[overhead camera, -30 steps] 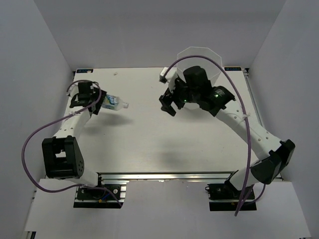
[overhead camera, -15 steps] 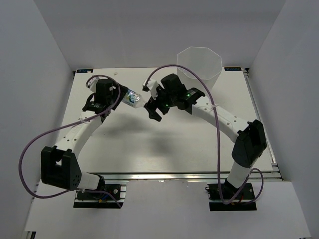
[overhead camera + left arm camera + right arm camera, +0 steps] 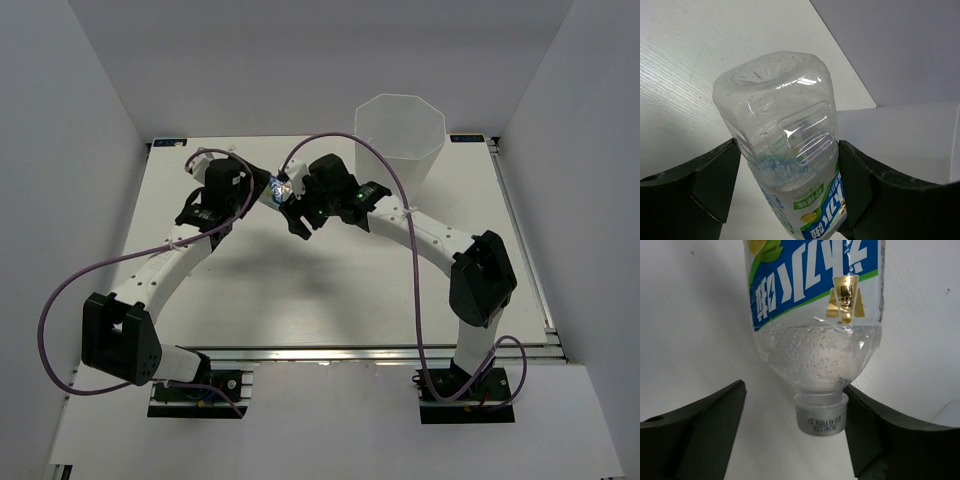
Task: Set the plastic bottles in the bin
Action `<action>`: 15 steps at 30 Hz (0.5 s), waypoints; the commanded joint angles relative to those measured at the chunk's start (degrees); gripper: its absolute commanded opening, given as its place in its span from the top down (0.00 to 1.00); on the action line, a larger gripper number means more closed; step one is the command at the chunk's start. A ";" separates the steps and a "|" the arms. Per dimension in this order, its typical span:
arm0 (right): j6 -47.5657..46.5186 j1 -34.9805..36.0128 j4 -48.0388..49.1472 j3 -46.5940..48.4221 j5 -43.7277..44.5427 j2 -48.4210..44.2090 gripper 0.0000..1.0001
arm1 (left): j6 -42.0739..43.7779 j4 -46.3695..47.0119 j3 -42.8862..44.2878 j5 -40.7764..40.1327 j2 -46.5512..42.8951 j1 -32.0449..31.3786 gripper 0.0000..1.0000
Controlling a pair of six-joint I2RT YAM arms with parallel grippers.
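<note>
One clear plastic bottle with a blue label is in view; the other bottles are out of view. My left gripper is shut on it and holds it above the table, left of centre at the back. In the left wrist view the bottle sits between the fingers, base facing the camera. My right gripper is open, its jaws on either side of the bottle's grey cap, the right finger close to or touching it. The tall white bin stands at the back right, apart from both grippers.
The white table ends in a metal rail at the near edge. Purple cables loop from both arms. Grey walls close in the left, right and back sides.
My left arm has carried the bottle right, towards the table's middle. My right arm has swung left, away from the bin, and its open jaws now flank the bottle's cap end.
</note>
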 commanded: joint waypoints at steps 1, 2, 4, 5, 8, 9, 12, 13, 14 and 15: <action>0.85 0.17 0.37 3.67 1.28 2.14 0.25 | 0.08 2.03 1.71 -0.11 -1.75 -0.51 0.81; 0.94 0.17 0.02 3.94 1.19 2.41 0.28 | 0.08 2.02 1.62 -0.02 -1.83 -0.51 0.81; 1.20 0.17 -0.25 4.21 1.11 2.59 0.45 | 0.17 2.02 1.53 -0.02 -1.92 -0.51 0.81; 1.29 0.17 -0.16 4.12 1.19 2.59 0.52 | 0.17 2.02 1.53 -0.02 -1.92 -0.51 0.81; 1.91 0.17 0.10 3.86 1.63 1.98 0.79 | 0.87 2.46 1.70 -0.02 -2.01 -0.51 0.74; 2.08 0.17 0.10 3.77 1.81 1.71 0.83 | 1.22 2.55 2.05 0.59 -1.84 -0.51 0.69; 2.70 0.17 0.45 3.77 2.95 1.18 0.93 | 2.27 2.81 2.58 1.56 -1.66 -0.51 0.37; 2.87 0.17 0.71 3.86 3.30 0.92 0.97 | 2.54 2.99 2.58 1.56 -1.66 -0.51 0.19; 3.40 0.08 0.98 3.77 4.00 0.74 0.98 | 2.71 3.34 2.58 1.82 -1.83 -0.51 0.04; 3.58 0.00 0.89 4.03 4.35 0.66 0.99 | 3.06 3.69 2.58 2.00 -2.01 -0.51 0.02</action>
